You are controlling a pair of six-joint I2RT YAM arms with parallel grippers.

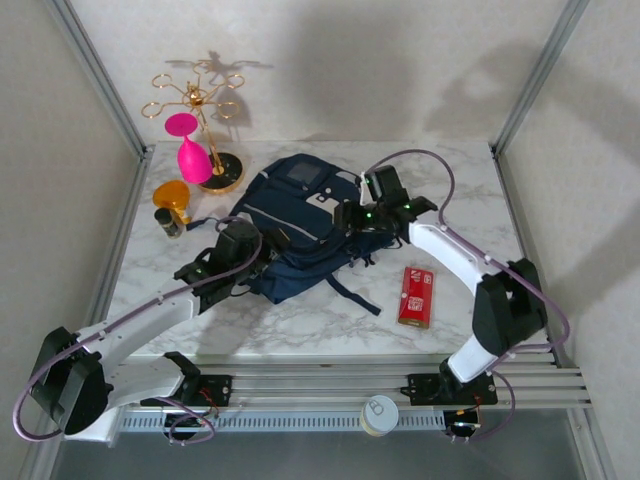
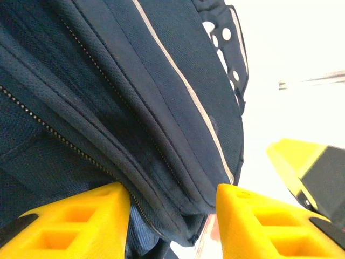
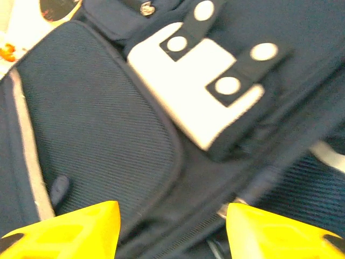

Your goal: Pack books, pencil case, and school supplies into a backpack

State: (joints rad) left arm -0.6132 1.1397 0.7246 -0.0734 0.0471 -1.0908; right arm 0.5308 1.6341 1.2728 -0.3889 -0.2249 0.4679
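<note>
Step, as I read it: handling the backpack (image 1: 300,225) opening, with the red pack (image 1: 416,296) not yet packed. It lies flat on the surface (image 1: 300,330), right of the backpack and apart from it.

Left hand (image 2: 172,189): fingers parted about halfway, a fold of the backpack's rim by the zipper (image 2: 81,154) between them. The fabric brushes both fingers but doesn't look clamped.

Right hand (image 3: 172,208): fingers wide apart, holding nothing, close over the front pocket beside the white buckle patch (image 3: 188,86).

Next, I'd guess: left hand clamps the rim and lifts it to hold the mouth open. The right hand goes for the red pack. It's thin and flat, so it needs an edge pinch.
</note>
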